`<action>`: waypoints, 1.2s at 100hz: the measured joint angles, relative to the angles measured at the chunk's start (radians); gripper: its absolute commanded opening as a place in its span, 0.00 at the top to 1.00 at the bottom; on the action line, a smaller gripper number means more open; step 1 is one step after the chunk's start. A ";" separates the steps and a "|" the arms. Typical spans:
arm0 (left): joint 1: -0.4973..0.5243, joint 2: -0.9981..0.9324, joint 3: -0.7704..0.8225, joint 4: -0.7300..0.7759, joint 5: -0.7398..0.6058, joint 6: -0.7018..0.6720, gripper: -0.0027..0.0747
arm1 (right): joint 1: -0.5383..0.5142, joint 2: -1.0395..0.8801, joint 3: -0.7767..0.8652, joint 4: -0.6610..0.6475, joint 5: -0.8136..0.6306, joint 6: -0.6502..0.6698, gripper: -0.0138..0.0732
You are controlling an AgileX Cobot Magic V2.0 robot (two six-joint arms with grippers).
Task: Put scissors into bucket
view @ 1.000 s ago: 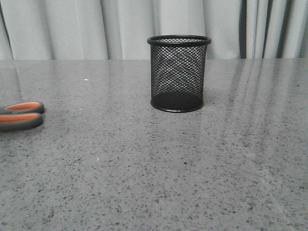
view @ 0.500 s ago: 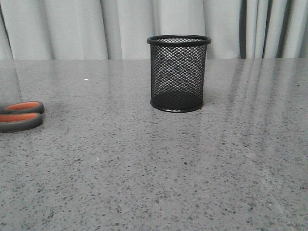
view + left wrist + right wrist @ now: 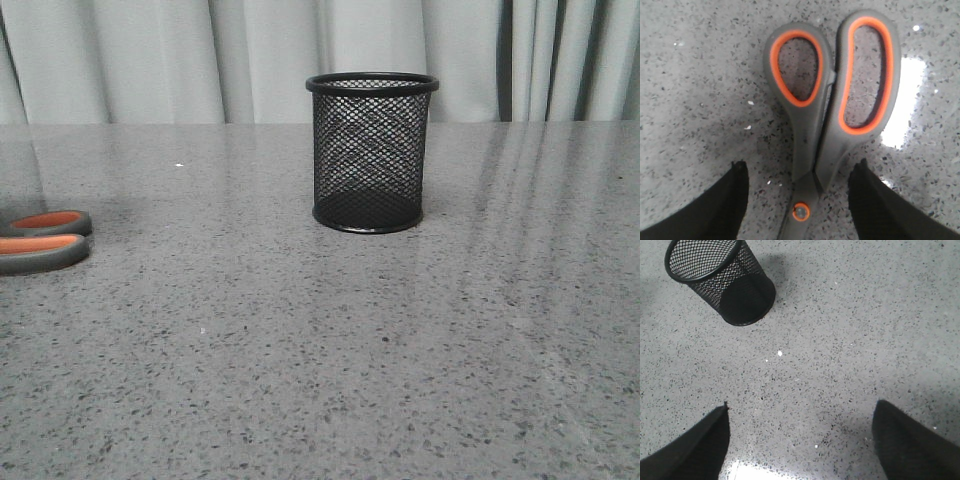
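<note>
The scissors (image 3: pixel 812 130) lie flat on the grey speckled table, with grey handle loops lined in orange. In the front view only the handles (image 3: pixel 42 240) show at the far left edge; the blades are out of view. My left gripper (image 3: pixel 800 172) is open above them, one finger on each side of the neck near the pivot rivet (image 3: pixel 800 211), not touching. The black wire-mesh bucket (image 3: pixel 371 150) stands upright at the table's middle back and looks empty. It also shows in the right wrist view (image 3: pixel 722 280). My right gripper (image 3: pixel 801 412) is open and empty over bare table.
Pale curtains (image 3: pixel 250 55) hang behind the table's far edge. The speckled grey tabletop (image 3: pixel 330 340) runs across the whole front. No arm shows in the front view.
A faint shadow has spread on the table above the scissors' handles at the far left. The scissors and bucket have not moved.
</note>
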 measured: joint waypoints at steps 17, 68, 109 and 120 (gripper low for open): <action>0.000 0.068 -0.031 0.006 0.061 0.016 0.45 | 0.000 0.000 0.000 0.000 0.000 0.000 0.23; 0.000 0.124 -0.053 0.002 0.088 0.048 0.45 | 0.000 0.000 0.000 0.000 0.000 -0.002 0.23; 0.000 0.130 -0.058 -0.010 0.103 0.066 0.83 | 0.000 0.000 0.000 0.000 0.000 -0.002 0.23; 0.000 0.131 -0.058 -0.020 0.104 0.062 0.97 | 0.000 0.000 0.000 0.000 0.000 -0.002 0.23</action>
